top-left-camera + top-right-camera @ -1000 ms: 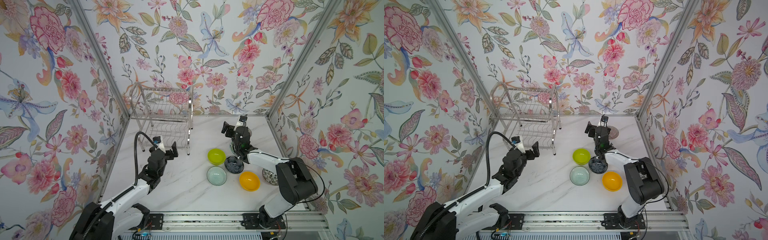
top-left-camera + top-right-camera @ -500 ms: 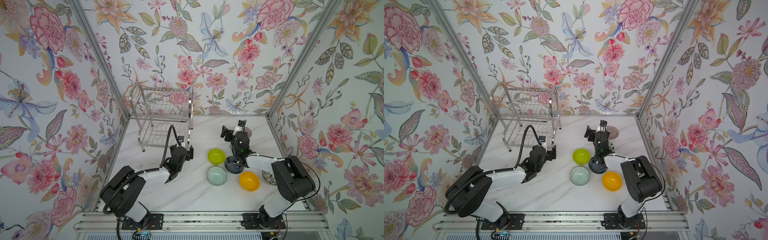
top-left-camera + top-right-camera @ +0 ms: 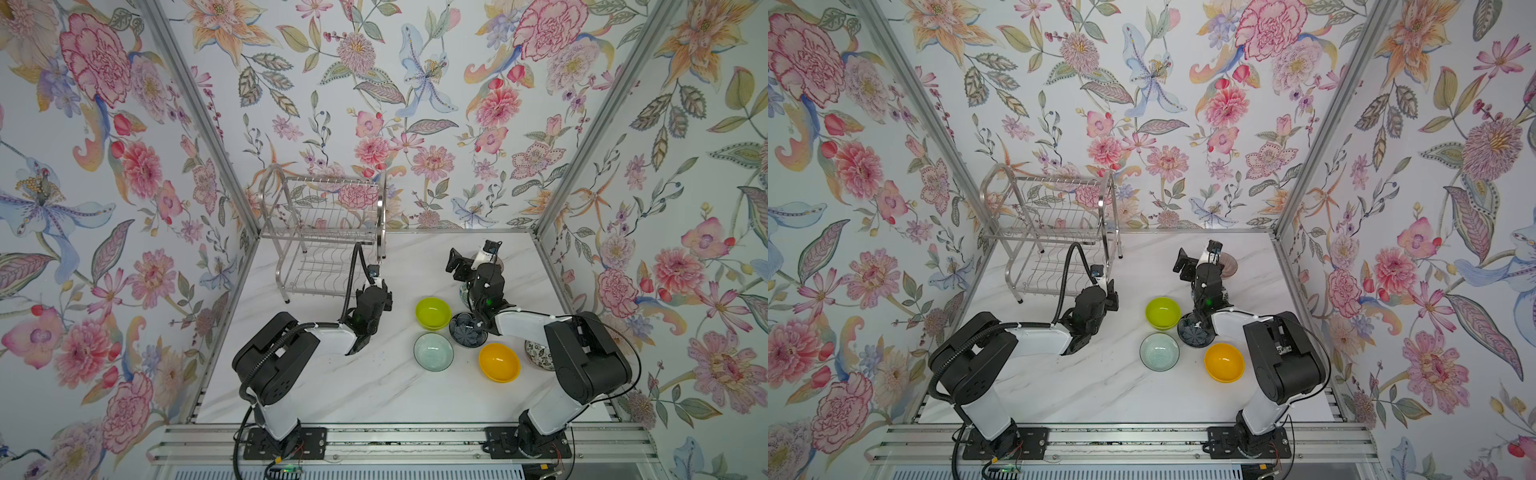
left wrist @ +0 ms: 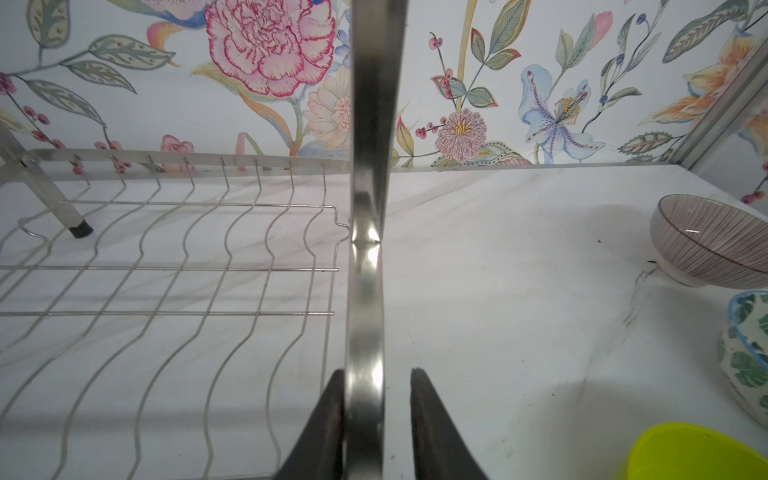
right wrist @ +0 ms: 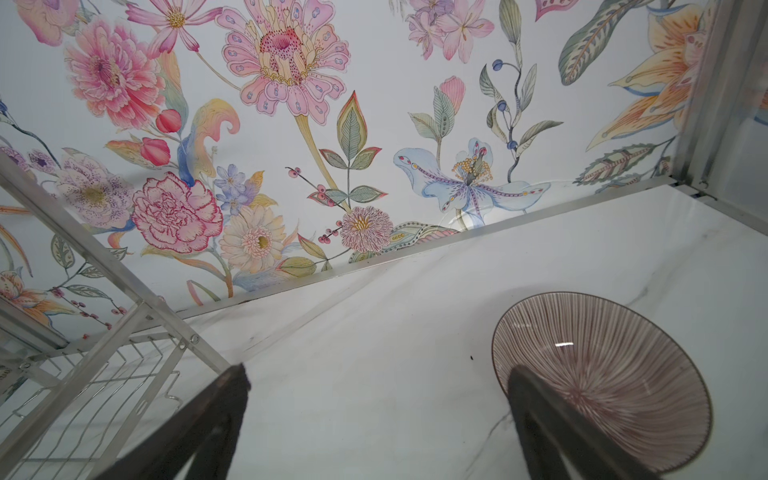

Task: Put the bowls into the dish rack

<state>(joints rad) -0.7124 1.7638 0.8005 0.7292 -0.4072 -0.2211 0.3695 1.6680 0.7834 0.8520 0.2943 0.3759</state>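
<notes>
It looks like a rack-steadying step: all 7 bowls (image 3: 433,312) sit right of the empty far-left dish rack (image 3: 324,240), the left gripper (image 4: 376,372) straddles its near-right post (image 4: 365,291), jaws not quite clamped, the right gripper (image 5: 378,370) gapes by the ribbed bowl (image 5: 602,374); next needs a firm clamp.

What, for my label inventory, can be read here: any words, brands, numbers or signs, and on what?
None readable.
Bowls, dish rack and wallpaper show only patterns or bare metal.
A small pale mark on the right arm is too small to read.
</notes>
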